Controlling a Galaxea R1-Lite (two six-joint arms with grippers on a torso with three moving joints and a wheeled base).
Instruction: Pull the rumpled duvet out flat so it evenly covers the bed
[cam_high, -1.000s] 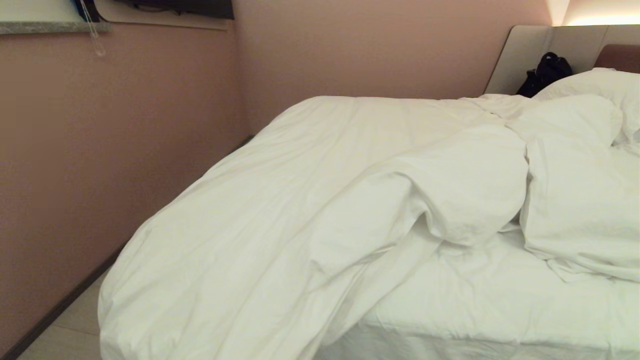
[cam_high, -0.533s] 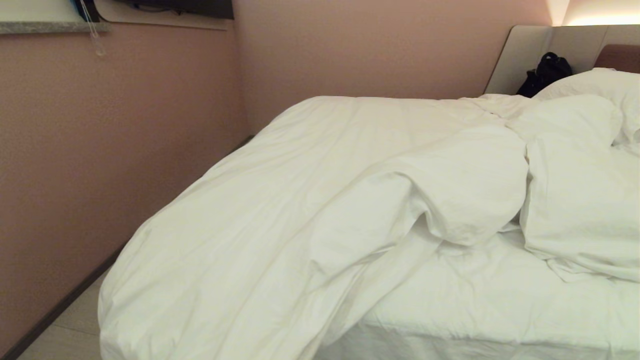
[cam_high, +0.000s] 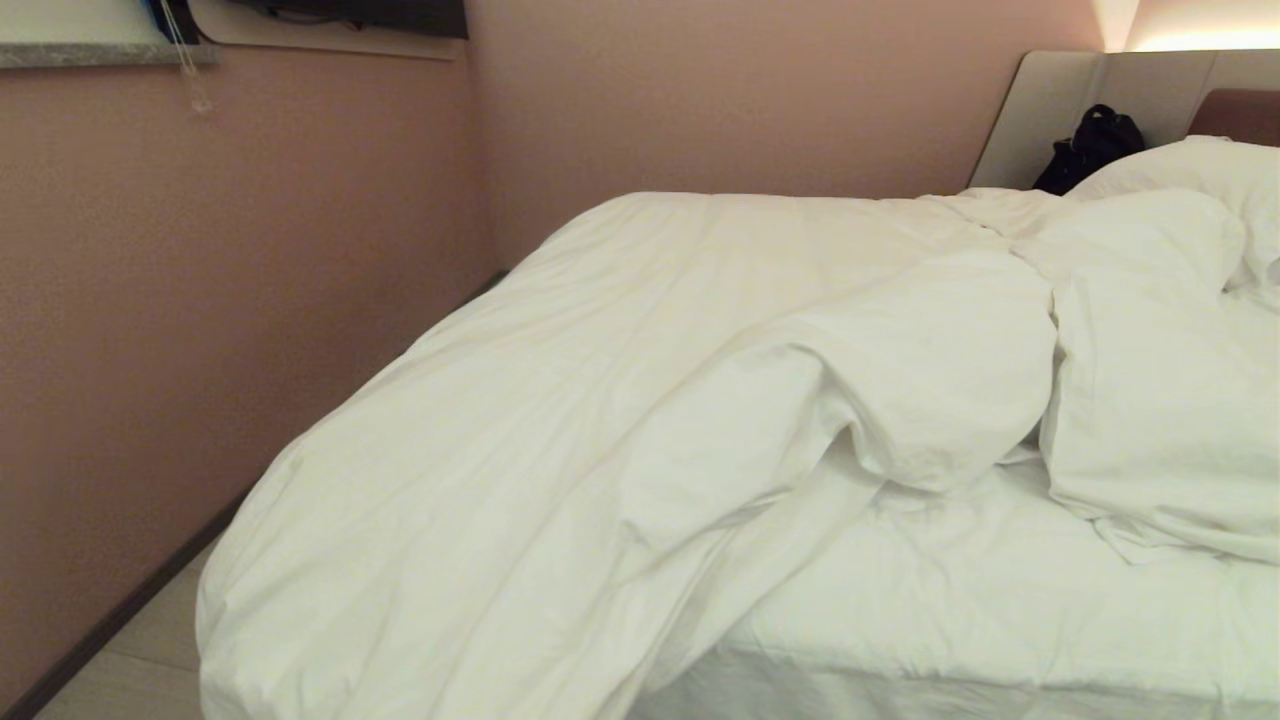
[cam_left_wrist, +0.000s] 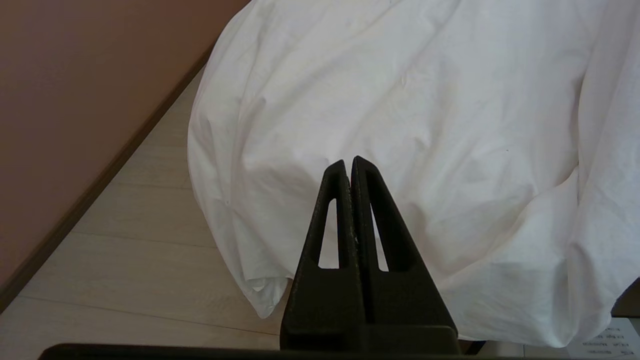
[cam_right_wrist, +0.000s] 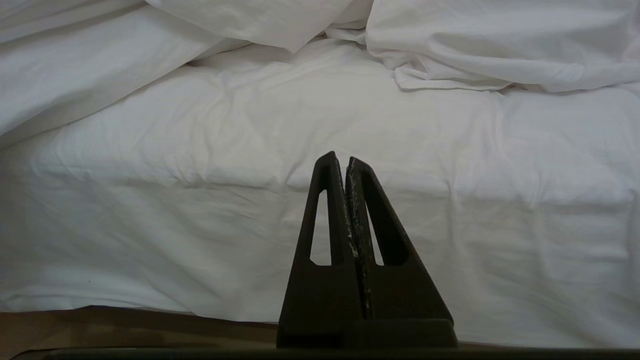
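The puffy white duvet (cam_high: 600, 400) lies rumpled over the left and far part of the bed (cam_high: 1000, 600), folded back on itself in the middle and hanging over the bed's left corner (cam_left_wrist: 400, 100) to the floor. The near right part of the bed shows bare mattress sheet (cam_right_wrist: 320, 150). Neither arm appears in the head view. My left gripper (cam_left_wrist: 349, 162) is shut and empty, facing the hanging duvet corner without touching it. My right gripper (cam_right_wrist: 337, 159) is shut and empty, in front of the mattress side, apart from it.
Pillows (cam_high: 1190, 170) are piled at the headboard (cam_high: 1060, 110) on the right, with a black bag (cam_high: 1090, 145) behind them. A pink wall (cam_high: 200, 300) runs close along the bed's left side, leaving a narrow strip of pale wood floor (cam_left_wrist: 125, 240).
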